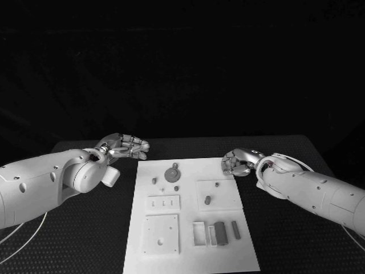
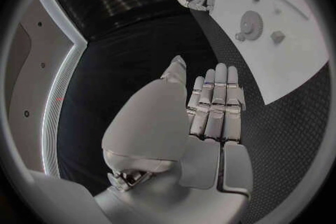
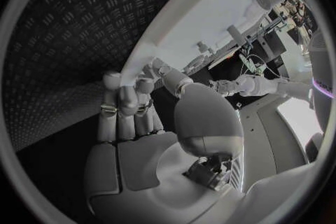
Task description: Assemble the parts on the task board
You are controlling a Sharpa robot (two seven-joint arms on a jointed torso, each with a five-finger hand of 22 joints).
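Hands empty: left hand (image 1: 125, 147) and right hand (image 1: 238, 162) hovered at task board (image 1: 191, 254) far corners, fingers loosely apart. Assembly seemingly unstarted; next move needed reach to gear (image 1: 174, 173).

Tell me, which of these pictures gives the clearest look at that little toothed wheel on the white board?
The left wrist view: the toothed wheel is large there, its teeth plain, on the task board. The head view shows it small and far, teeth hard to tell. In the right wrist view I cannot pick it out with certainty.
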